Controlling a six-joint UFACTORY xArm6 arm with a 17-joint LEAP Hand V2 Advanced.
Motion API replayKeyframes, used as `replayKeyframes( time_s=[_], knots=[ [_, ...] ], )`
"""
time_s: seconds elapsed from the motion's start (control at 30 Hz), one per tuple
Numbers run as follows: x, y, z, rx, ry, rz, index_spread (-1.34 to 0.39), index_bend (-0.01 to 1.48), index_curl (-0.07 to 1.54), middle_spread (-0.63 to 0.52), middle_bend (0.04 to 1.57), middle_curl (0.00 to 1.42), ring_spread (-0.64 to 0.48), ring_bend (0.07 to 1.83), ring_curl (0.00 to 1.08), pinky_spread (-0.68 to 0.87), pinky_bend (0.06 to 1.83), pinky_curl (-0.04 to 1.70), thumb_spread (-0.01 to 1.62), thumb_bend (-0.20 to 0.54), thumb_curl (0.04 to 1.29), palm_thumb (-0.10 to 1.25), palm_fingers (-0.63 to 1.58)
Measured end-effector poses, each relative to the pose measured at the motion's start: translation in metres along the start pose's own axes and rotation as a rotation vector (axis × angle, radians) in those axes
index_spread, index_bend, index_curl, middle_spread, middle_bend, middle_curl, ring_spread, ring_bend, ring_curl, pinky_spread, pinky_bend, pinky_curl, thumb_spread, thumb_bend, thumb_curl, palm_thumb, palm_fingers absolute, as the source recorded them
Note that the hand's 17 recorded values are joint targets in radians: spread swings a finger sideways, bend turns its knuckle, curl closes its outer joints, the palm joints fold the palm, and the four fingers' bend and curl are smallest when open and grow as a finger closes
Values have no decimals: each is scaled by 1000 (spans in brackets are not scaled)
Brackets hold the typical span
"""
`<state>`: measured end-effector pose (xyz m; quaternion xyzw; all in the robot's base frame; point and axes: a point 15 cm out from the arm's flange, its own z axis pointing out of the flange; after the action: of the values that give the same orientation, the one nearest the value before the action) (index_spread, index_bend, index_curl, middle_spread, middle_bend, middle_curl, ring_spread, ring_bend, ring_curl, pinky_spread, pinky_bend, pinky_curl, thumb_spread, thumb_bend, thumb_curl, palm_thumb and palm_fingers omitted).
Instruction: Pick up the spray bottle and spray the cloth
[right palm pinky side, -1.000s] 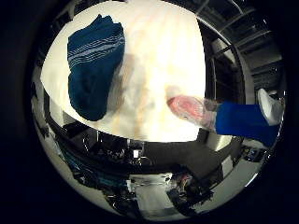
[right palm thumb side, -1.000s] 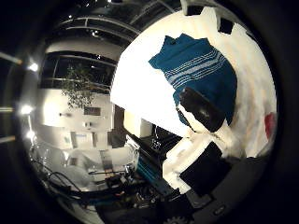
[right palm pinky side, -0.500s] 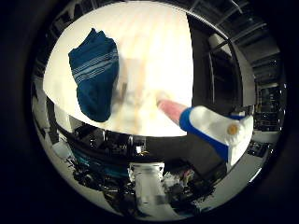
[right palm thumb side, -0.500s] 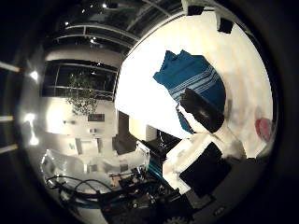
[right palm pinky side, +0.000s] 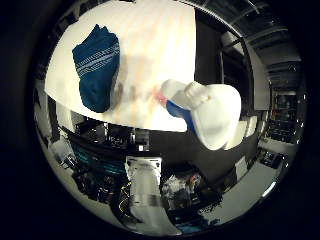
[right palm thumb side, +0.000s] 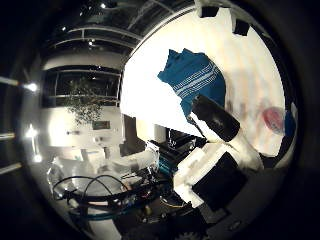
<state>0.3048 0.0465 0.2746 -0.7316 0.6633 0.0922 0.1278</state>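
white tabletop fills the far side of what your palm cameras see, with dark shelving and glass-walled room behind it and cluttered equipment below its near edge. take the blue cloth as your landmark: it lies crumpled on the table near one corner, its pale stripes showing across the upper fold, one end reaching to the table's near edge.

the spray bottle is well apart from the cloth, across the table's right edge as the little finger side view shows it. it fills only a modest part of that view, but it is close to your palm. its white trigger head is the nearest part, its blue label sits behind that, and a pinkish end points back over the table toward the cloth. you cannot tell from these views whether it touches the table.

your hand shows in the thumb side view as white and black parts, with one dark-tipped finger reaching up so that it overlaps the cloth's lower edge. in that same view the bottle's pink and blue show only at the rim, beyond the finger. you cannot tell whether the fingers are curled round the bottle.
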Motion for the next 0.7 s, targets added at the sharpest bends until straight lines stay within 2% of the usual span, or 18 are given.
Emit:
replayKeyframes(
  time_s=[0.7],
  knots=[
    [17,46,-25,-41,5,26,-189,183,377,24,465,416,60,648,340,210,409,690,1365,-9,334,816,301]
  ],
)
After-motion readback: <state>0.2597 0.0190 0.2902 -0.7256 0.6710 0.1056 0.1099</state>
